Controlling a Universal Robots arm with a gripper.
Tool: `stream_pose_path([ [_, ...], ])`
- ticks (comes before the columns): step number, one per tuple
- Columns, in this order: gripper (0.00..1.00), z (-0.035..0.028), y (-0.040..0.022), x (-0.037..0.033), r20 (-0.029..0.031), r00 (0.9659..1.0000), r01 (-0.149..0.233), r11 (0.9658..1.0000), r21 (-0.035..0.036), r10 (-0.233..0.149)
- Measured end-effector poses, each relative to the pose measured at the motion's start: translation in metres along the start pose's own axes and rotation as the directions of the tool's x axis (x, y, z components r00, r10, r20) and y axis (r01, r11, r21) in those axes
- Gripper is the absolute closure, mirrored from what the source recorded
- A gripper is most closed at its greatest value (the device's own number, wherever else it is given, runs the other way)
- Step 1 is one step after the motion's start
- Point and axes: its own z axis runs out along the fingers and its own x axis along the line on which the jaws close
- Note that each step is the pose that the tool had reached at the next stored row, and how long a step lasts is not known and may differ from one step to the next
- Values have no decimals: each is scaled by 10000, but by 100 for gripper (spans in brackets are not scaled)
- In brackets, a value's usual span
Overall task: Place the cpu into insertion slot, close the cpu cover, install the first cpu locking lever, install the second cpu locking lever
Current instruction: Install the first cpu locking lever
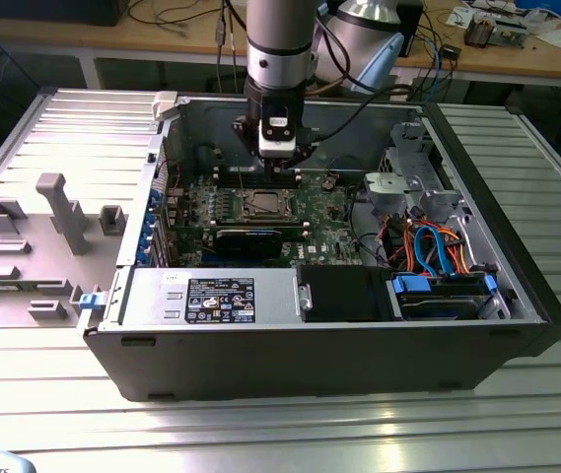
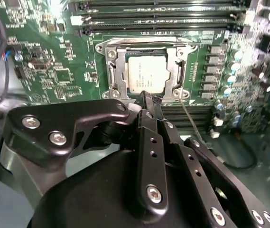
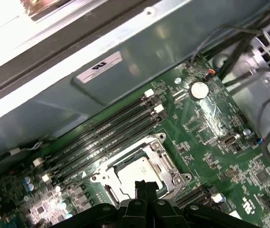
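Starting with the exterior view, I have the gripper (image 1: 278, 163) hanging straight down inside the open computer case (image 1: 310, 345), over the green motherboard (image 1: 329, 212). The insertion slot (image 1: 263, 204) sits just below it and slightly to the near side, so I judge the reach short.

Going to the second wrist view, the cpu (image 2: 146, 71) lies flat in the slot. The cpu cover (image 2: 112, 71) is down around it, its open middle framing the chip. The fingertips (image 2: 148, 102) are pressed together with nothing between them, poised at the socket's edge. A thin metal rod (image 2: 188, 118), which I take for a locking lever, runs out from the socket's corner right beside the fingers, its long axis roughly in line with them.

Turning to the first wrist view, the gripper (image 3: 145, 186) points at the socket edge opposite the memory slots (image 3: 101, 137); whether it is touching or just clear, I cannot tell.
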Motion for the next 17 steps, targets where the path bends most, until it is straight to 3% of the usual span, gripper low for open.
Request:
stream_pose_path([
  [4,89,8,-1,0,-65,9963,860,9963,21,-860],
  [11,89,11,-2,-1,-152,9805,1963,9805,39,-1962],
  [16,89,15,-2,-1,-234,9549,2961,9552,48,-2959],
  [17,89,16,-2,-1,-255,9471,3201,9474,50,-3199],
])
